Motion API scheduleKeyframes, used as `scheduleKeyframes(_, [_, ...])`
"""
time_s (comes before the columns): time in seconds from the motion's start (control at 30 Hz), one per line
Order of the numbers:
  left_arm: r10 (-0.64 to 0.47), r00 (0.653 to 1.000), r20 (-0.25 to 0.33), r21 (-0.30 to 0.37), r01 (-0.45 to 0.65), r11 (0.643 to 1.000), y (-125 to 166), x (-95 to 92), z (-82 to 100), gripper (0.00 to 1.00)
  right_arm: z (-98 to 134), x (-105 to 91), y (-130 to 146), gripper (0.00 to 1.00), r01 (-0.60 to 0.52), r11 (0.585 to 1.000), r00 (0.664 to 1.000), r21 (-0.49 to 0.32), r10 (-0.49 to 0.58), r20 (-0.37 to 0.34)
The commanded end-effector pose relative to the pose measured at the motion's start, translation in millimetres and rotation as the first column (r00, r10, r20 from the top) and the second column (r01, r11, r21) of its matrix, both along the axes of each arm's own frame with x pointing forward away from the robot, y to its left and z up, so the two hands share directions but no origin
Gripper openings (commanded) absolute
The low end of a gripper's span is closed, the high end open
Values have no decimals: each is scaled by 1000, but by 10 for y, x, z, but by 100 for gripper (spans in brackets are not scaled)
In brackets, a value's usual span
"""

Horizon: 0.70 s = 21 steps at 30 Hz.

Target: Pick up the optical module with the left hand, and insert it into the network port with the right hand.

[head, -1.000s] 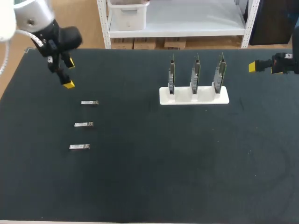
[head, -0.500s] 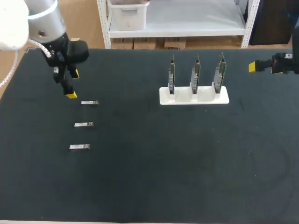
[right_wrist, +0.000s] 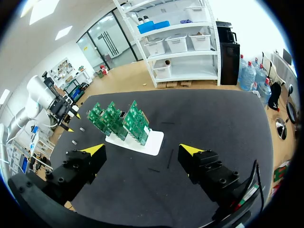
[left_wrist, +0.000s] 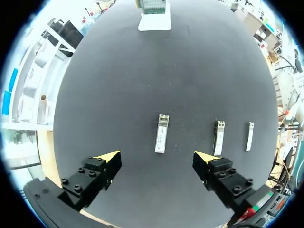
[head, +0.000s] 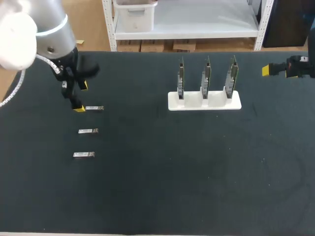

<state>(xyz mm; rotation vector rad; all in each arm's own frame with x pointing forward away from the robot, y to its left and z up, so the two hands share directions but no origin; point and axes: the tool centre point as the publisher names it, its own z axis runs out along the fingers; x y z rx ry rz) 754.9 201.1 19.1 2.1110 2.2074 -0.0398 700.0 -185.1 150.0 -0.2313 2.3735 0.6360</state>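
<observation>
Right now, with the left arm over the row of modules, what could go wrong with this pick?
1. The left jaws stand wide open around the end optical module. One finger sits close to the middle module and might nudge it on the way down.
2. The end module lies flat and thin on the black mat, so the tips may scrape the mat or slip over the module instead of gripping it.
</observation>
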Motion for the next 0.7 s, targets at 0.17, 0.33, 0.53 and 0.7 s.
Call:
scheduleKeyframes(0.17, [-1,1000,-4,26,2,1000,-108,-12,-122,100,0,0,0,100,0,1000,1000,0,0,0])
scheduleKeyframes(0.33, [1,1000,-17,39,-1,999,-110,-36,-197,100,0,0,0,100,0,1000,1000,0,0,0])
scheduleKeyframes(0.53, [21,1000,-9,68,-20,997,-78,-8,-270,100,0,0,0,100,0,1000,1000,0,0,0])
scheduleKeyframes(0.7, [55,998,-28,67,-53,996,-69,-2,-304,100,0,0,0,100,0,1000,1000,0,0,0])
